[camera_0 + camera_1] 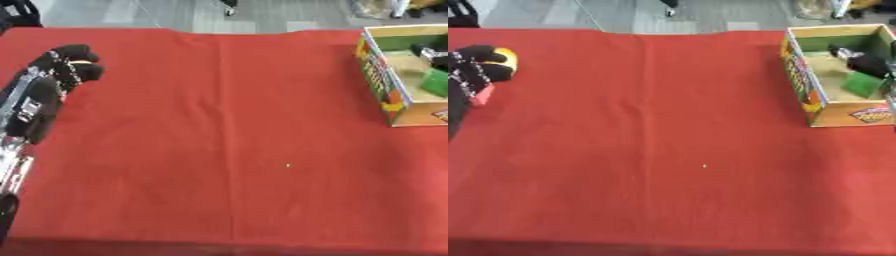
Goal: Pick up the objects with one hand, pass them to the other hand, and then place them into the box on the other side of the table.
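- Left hand (474, 62) sits at the table's left edge, fingers open above a yellow-orange object (506, 55).
- Right hand: it's over the box at the far right.
- I judge step 1, the pick-up, is underway.
- Next I need a handover, then the box (815, 107) far right.

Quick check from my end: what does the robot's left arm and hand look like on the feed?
The left hand has bulky black fingers with small pale markings along them. Behind it, the forearm is black with silver-grey panels, turning to bare silver metal near the lower edge.
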Controlling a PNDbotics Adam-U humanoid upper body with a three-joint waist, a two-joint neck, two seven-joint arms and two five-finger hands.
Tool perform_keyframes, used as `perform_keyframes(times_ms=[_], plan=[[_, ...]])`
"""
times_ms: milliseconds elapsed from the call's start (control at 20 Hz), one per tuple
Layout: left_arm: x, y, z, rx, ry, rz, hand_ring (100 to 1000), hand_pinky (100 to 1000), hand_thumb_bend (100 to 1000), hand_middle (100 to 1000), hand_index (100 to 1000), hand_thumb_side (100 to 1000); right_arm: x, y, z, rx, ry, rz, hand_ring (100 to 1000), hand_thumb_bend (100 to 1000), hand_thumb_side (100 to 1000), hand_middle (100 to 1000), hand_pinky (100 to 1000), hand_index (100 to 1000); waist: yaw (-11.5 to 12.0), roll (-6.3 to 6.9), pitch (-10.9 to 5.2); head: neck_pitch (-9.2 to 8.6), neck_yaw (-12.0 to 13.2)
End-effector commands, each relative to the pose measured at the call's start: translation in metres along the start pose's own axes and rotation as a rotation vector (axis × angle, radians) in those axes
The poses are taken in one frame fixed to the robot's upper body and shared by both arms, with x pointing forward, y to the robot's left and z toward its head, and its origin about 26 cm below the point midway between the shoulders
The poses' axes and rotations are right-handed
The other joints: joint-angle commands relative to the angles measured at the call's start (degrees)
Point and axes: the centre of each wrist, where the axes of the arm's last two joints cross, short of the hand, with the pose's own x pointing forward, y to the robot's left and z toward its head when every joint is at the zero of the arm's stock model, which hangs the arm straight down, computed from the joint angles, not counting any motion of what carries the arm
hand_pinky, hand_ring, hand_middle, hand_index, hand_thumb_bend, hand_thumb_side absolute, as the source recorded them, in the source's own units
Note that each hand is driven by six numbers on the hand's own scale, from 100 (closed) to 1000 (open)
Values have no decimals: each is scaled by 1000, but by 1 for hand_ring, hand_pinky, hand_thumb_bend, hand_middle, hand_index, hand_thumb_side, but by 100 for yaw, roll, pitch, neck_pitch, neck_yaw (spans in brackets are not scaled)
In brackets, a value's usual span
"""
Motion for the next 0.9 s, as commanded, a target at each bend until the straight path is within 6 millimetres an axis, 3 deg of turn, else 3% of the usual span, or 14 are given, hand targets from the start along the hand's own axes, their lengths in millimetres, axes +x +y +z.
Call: perform_keyframes(times_ms=[50, 100, 150, 400, 650, 900], plan=[[13, 20, -4, 45, -9, -103, 738, 825, 851, 716, 831, 680, 27, -34, -4, -128, -152, -53, 816, 539, 607, 838, 791, 897, -31, -54, -4, 6, 95], [15, 27, -5, 66, -2, -144, 738, 824, 847, 716, 832, 665, 41, -37, 2, -137, -227, -81, 835, 418, 590, 845, 809, 904, -43, -48, 0, 6, 149], [17, 35, -5, 90, 9, -193, 739, 823, 845, 717, 833, 657, 55, -40, 10, -139, -309, -119, 841, 387, 577, 851, 816, 908, -58, -42, 3, 6, 209], [30, 86, -5, 171, 122, -565, 752, 824, 842, 737, 852, 602, 113, -61, 58, -159, -709, -269, 853, 334, 547, 858, 832, 917, -168, 6, 22, 6, 557], [46, 141, -7, 78, 290, -982, 783, 837, 826, 758, 868, 506, 144, -71, 97, -169, -927, -319, 857, 318, 538, 859, 842, 921, -279, 60, 16, 6, 930], [58, 180, -14, -98, 466, -1261, 792, 836, 829, 774, 881, 426, 160, -63, 123, -121, -1031, -382, 853, 297, 544, 854, 843, 920, -381, 108, -2, 6, 1252]])
